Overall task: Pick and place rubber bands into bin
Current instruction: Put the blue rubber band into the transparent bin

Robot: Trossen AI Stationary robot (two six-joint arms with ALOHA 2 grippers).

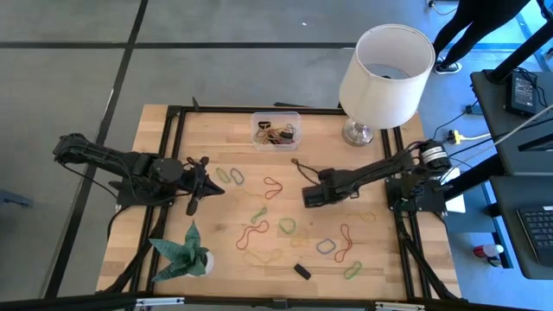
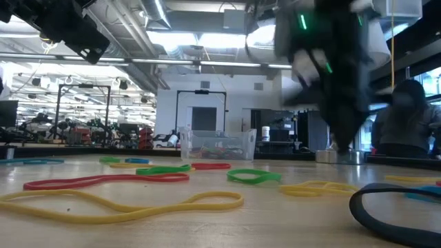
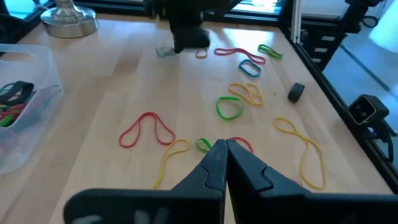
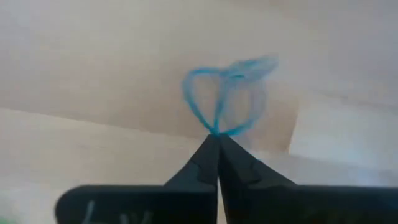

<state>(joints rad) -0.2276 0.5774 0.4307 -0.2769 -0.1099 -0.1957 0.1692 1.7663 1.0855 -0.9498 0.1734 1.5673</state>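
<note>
Many coloured rubber bands lie scattered on the wooden table, among them a red one (image 1: 275, 187), a green one (image 1: 287, 226) and a yellow one (image 1: 259, 256). The clear bin (image 1: 276, 130) stands at the far middle with several bands inside. My right gripper (image 1: 308, 197) points down near the table's middle, shut on a blue rubber band (image 4: 224, 96). My left gripper (image 1: 194, 206) hovers shut and empty over the left half, above a green band (image 3: 203, 145). My right gripper pinches the blue band between its two fingertips at one point of the twisted loop (image 4: 215, 130). The fingers come from above, pointing down. The rest of the loop spreads out beyond the tips; whether it is clear of the wood I cannot tell.
A white lamp (image 1: 386, 65) stands at the far right corner on a metal foot (image 1: 358, 133). A small black block (image 1: 301, 270) lies near the front edge. A green potted plant (image 1: 181, 250) sits at the near left. A person (image 1: 471, 26) stands beyond the far right corner.
</note>
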